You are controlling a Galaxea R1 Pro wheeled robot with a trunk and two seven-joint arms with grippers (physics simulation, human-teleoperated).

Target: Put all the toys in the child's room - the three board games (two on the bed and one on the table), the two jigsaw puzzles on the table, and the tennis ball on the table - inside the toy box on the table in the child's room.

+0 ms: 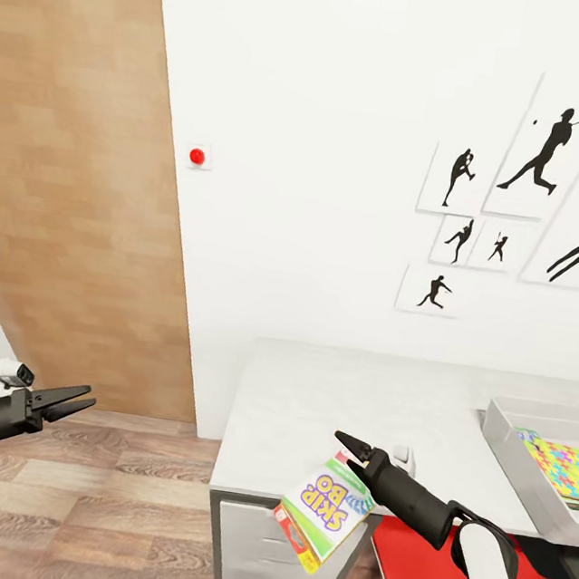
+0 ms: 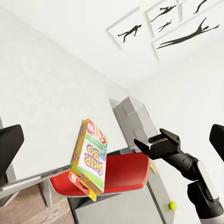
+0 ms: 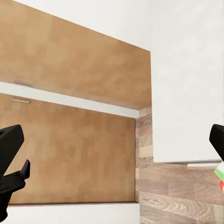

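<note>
Dangling beside the right pincer (image 1: 349, 444) (grip unclear), Skip-Bo box (image 1: 326, 510), long axis tilted downward.

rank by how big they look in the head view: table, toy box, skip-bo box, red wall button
1. table
2. toy box, cut off by the frame edge
3. Skip-Bo box, nearer the camera, so its look is flattered
4. red wall button

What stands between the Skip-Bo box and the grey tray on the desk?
Nothing visible does. The green and yellow Skip-Bo box hangs in the air by the near edge of the pale grey desk, beside the right tool. The desk top from there to the shallow grey tray is bare.
</note>
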